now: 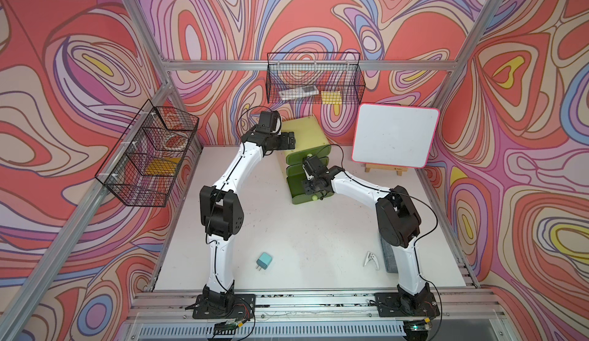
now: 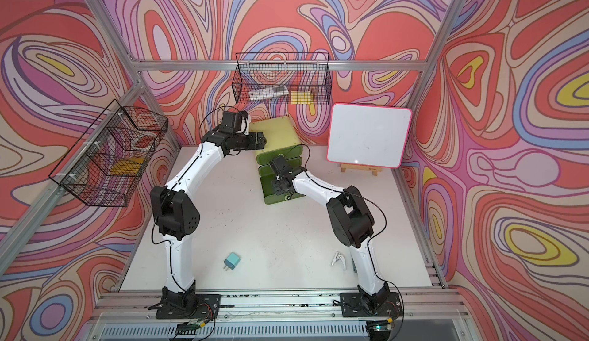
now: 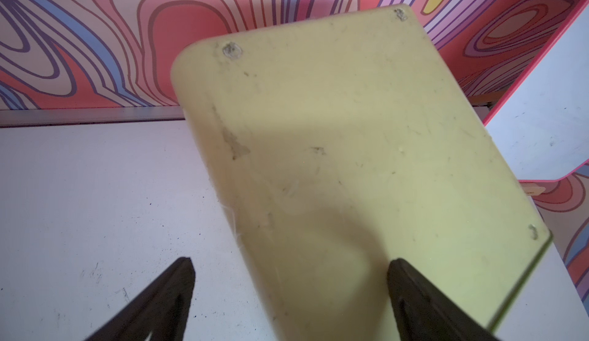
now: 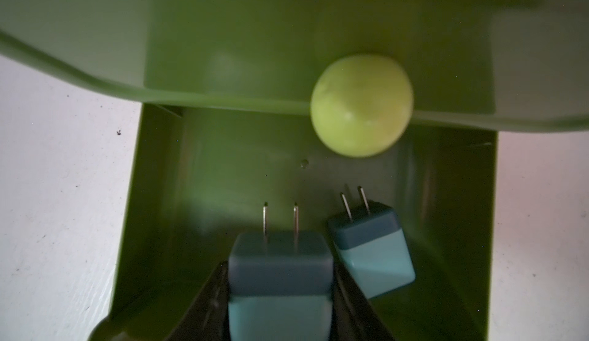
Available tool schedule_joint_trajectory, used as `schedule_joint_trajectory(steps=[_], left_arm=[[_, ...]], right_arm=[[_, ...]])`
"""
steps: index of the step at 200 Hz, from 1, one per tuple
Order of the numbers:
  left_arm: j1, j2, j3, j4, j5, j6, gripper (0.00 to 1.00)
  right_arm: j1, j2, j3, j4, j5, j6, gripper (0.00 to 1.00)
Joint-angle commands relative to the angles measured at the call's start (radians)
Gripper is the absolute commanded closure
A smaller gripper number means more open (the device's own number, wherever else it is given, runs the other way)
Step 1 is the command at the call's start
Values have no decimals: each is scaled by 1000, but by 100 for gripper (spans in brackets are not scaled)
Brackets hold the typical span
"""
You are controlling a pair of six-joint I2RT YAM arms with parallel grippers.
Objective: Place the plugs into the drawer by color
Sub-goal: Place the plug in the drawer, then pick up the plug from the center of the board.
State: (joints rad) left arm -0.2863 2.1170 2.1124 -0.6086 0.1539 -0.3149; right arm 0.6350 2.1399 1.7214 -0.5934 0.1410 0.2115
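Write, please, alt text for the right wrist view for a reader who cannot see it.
The right gripper holds a teal plug, prongs pointing away, over the open drawer. A second teal plug lies on the drawer floor beside it, and the next drawer's pale green ball knob overhangs it.

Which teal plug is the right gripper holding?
The teal plug clamped in the right gripper, prongs pointing into the open drawer. A second plug lies inside; the third plug sits on the table.

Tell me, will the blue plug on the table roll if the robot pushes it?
Probably not. The teal plug is a rounded cube lying on a flat side, so it would likely slide, not roll. Its prongs stick out and might make it swivel. It looks small and hard, so probably light and stiff.
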Motion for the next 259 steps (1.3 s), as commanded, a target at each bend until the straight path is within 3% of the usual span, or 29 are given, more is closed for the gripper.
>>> schedule_joint_trajectory(steps=[1, 63, 115, 137, 157, 204, 231, 259], left_arm=[[8, -3, -22, -37, -8, 7, 7], [7, -4, -22, -36, -10, 10, 6], [9, -6, -20, -36, -17, 17, 6], [9, -8, -20, -37, -18, 20, 6], [10, -6, -20, -40, -18, 20, 6], [10, -9, -20, -39, -17, 19, 6], [10, -9, -19, -39, -14, 19, 6], [10, -12, -17, -36, -13, 19, 6]], right_arm=[[-18, 36, 37, -7, 25, 20, 59], [-23, 52, 67, -26, 24, 17, 57], [-24, 3, 67, -37, 3, -7, 38], [-24, -32, 53, -41, -11, -27, 36], [-9, -137, -56, 32, -109, -75, 36], [232, -395, -403, 267, -147, -191, 36], [418, -375, -462, 286, -107, -231, 37], [522, -312, -467, 268, -89, -262, 36]])
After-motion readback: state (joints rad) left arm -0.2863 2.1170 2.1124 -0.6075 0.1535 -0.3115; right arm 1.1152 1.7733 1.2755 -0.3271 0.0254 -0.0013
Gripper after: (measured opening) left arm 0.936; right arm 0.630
